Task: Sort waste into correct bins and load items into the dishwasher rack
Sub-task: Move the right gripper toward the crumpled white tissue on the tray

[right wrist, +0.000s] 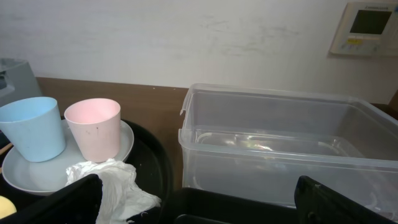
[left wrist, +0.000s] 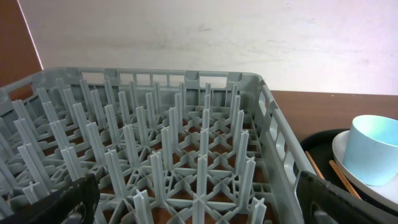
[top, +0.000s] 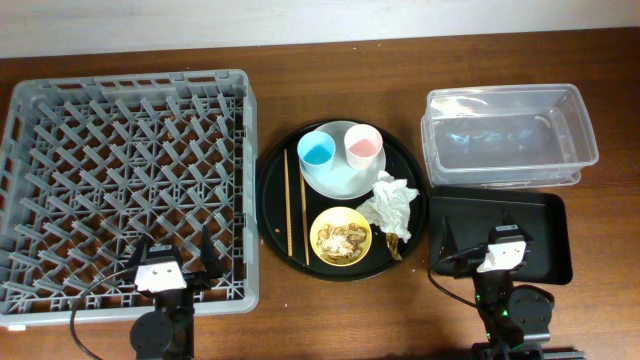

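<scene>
While both arms sit at the near edge of the bench [top: 600,300], the left gripper [top: 175,246] hangs spread wide, holding nothing, over the near rim of the dishwasher rack [top: 130,80], which fills the bench's left end. The right gripper [right wrist: 198,186] is likewise released above the shallow black tray [top: 545,235] at the near right corner. The clear tub [top: 505,93] lies just behind it. Mid-bench, the round black tray [top: 268,200] carries the plate [top: 340,182] with the blue cup [top: 316,150] and pink cup [top: 363,146] upright on it. It also carries two chopsticks [top: 288,200] along its left, the yellow bowl [top: 341,212] holding brown scraps [top: 341,238], and the crumpled napkin [top: 392,205] against the plate's rim.
</scene>
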Available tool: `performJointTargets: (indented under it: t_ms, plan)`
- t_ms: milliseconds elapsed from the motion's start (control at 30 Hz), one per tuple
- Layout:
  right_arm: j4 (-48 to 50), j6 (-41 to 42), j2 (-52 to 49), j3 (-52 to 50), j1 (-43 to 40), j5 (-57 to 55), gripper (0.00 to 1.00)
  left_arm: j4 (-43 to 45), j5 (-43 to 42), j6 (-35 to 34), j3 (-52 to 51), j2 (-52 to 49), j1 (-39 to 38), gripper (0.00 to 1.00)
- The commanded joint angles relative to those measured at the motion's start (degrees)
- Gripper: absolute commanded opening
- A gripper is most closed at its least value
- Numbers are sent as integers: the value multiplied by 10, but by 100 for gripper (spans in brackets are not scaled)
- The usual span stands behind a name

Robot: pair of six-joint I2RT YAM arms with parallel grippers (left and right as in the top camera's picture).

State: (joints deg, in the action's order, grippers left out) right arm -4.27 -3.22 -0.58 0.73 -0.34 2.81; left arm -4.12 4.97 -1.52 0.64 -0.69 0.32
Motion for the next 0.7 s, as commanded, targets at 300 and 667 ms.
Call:
performJointTargets:
  t_ms: [300, 667]
  plan:
    - [1, 1, 3, -4, -3, 2, 99, -2, 9, 7, -1, 3, -3, 99]
    - [-114, 7, -54, 191, -4, 71, 99, -2, 9, 7, -1, 3, -3, 100]
